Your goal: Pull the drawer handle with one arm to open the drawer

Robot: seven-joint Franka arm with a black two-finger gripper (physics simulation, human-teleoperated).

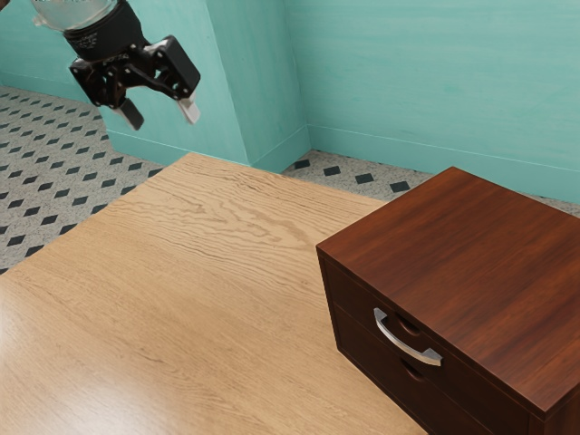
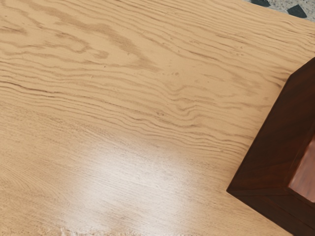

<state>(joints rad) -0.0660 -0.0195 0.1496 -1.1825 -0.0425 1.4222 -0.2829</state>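
Observation:
A dark red-brown wooden cabinet [image 1: 462,272] stands on the table at the exterior view's right. Its upper drawer front [image 1: 362,313] carries a curved silver handle [image 1: 405,343] and sits flush with the cabinet's face. My black gripper [image 1: 161,111] hangs high above the table at the exterior view's upper left, far from the handle, open with nothing between its fingers. In the wrist view a corner of the cabinet [image 2: 280,167] appears beside bare tabletop.
The light wooden table [image 1: 181,290] stretches wide between my gripper and the cabinet. Behind it are teal walls [image 1: 408,72] and a tiled floor [image 1: 54,163] with black diamonds. A lower drawer front [image 1: 390,372] sits under the handled one.

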